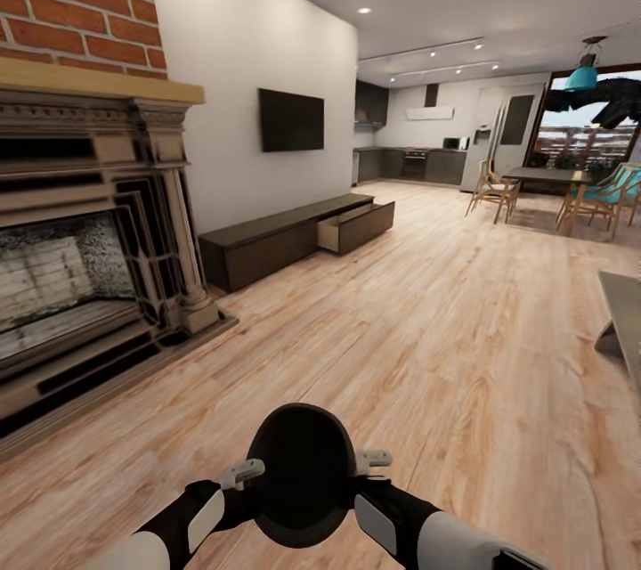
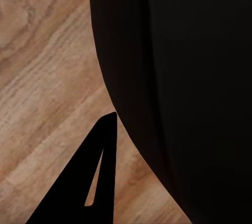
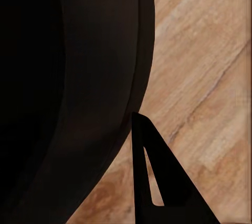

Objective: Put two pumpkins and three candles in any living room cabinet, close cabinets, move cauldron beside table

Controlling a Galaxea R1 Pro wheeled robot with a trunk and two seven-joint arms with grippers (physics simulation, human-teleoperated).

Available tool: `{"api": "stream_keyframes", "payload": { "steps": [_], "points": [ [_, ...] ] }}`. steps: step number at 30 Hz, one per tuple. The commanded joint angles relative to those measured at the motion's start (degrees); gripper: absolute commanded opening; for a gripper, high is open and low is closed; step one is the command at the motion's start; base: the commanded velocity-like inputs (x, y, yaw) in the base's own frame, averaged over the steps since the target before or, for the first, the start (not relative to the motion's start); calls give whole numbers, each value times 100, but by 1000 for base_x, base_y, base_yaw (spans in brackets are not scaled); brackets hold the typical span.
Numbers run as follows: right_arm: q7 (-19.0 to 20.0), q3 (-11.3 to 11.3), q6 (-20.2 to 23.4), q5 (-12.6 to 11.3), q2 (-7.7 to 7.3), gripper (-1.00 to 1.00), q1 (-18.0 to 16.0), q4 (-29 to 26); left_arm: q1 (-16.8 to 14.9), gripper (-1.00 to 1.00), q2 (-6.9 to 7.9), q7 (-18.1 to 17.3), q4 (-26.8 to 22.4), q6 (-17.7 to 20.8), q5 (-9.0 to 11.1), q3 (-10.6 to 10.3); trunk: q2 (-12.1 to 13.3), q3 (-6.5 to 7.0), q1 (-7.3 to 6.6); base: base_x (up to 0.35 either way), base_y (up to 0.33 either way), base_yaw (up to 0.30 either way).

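Both arms reach forward and inward at the bottom of the head view, forearms converging on the cauldron point(image 1: 301, 474), which hangs between them above the wooden floor point(image 1: 427, 356). The left gripper point(image 1: 240, 472) meets the pot's left flank with a pale finger lying against the rim; the right gripper point(image 1: 374, 461) does the same on the opposite flank, its pale finger tip level with the upper rim. In the left wrist view the cauldron's matte black belly point(image 2: 178, 87) curves past one dark pointed finger point(image 2: 97, 182), whose tip sits just at the pot's wall; the second finger is hidden behind the pot, so I cannot tell how wide that claw stands or whether it truly pinches the wall. The right wrist view mirrors this: the black wall point(image 3: 79, 93) beside a single dark finger point(image 3: 157, 182) touching or nearly touching it, the other finger concealed, the opening again impossible to judge. Farther off, the long dark-brown cabinet point(image 1: 267, 245) stands against the white wall under the television point(image 1: 291, 120), with the drawer point(image 1: 356, 227) at its far end pulled out. A brick fireplace point(image 1: 89, 223) fills the left side, and the grey corner of the table point(image 1: 623, 312) shows at the right edge
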Motion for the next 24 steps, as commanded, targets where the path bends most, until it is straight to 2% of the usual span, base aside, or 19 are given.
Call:
{"api": "stream_keyframes", "payload": {
  "steps": [1, 6, 10, 22, 23, 24],
  "points": [
    [513, -133, -66, 58, 0, -100, -12, -25, 3, -100, 72, -1, -7, 30, 159, -47, 38, 13, -24, 0, 0, -39],
    [512, -133, -79, 58, 0, -100, -12, -26, 3, -100, 72, -1, -7, 38, 159, -5, 239, 103, -134, 0, 0, -8],
    [518, -138, -76, 55, 0, -100, -12, -26, 3, -100, 72, -1, -7, 37, 159, -3, 239, 103, -134, 0, 0, -21],
    [515, -140, -70, 57, 0, -100, -12, -24, 3, -100, 78, -1, -7, 39, 159, -3, 239, 103, -134, -36, 77, -207],
    [-67, 67, 0, -13, 0, -100, -38, -35, 3, -100, 33, -18, -16, 48, 25, 38, 238, 102, -133, 0, 0, 0],
    [-85, 146, 10, -112, -3, -100, -38, -35, 3, -100, 53, -18, -16, 48, 28, 57, 238, 102, -133, 0, 0, 0]
  ]
}}
